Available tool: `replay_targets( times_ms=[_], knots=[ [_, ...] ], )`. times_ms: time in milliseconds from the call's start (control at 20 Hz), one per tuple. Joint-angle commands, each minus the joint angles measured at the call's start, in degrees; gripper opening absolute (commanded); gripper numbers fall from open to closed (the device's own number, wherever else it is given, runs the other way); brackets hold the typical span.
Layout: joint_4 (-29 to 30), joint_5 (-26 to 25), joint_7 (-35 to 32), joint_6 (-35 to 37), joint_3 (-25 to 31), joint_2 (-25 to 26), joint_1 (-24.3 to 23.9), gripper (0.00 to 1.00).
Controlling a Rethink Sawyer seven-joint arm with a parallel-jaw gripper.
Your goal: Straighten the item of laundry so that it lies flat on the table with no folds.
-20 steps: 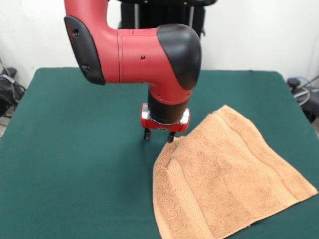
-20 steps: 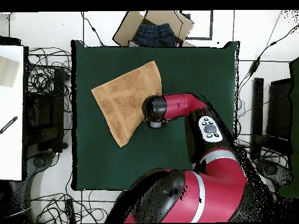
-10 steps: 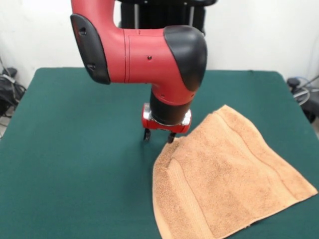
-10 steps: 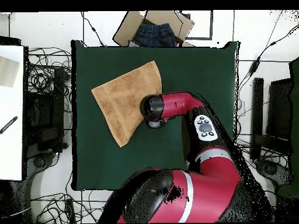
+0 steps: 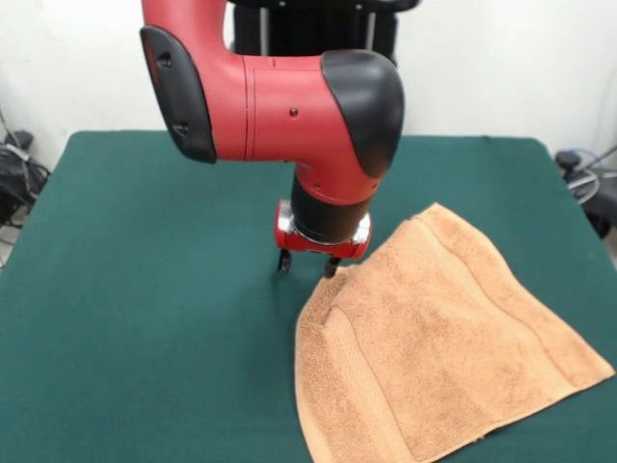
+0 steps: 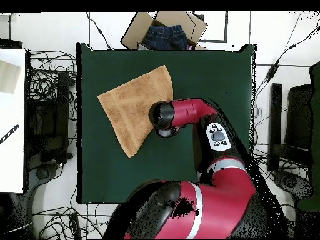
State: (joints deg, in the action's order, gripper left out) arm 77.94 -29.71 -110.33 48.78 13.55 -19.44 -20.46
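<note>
Lying spread on the table (image 5: 145, 289), toward its front-view right, the towel (image 5: 443, 338) is showing a raised ridge near its left edge. The gripper (image 5: 308, 265) is hovering at the towel's corner, fingers wide apart, pinching nothing. Dragging unevenly risks bunching.

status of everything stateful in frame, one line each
towel: spread on the table, not flat, a raised ridge near its corner by the gripper
gripper: low at the towel's edge, open
cardboard box: open, dark clothing inside
</note>
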Motion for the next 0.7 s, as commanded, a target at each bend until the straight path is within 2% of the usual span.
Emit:
replay_targets(
  times_ms=[50,700],
  knots=[
    [-10.59,-8.69,-11.56,-29.33,-4.35,16.85,-1.28,1.0],
    [-11.29,-10.44,-9.91,-30.25,-4.75,16.71,-2.23,1.0]
  ],
)
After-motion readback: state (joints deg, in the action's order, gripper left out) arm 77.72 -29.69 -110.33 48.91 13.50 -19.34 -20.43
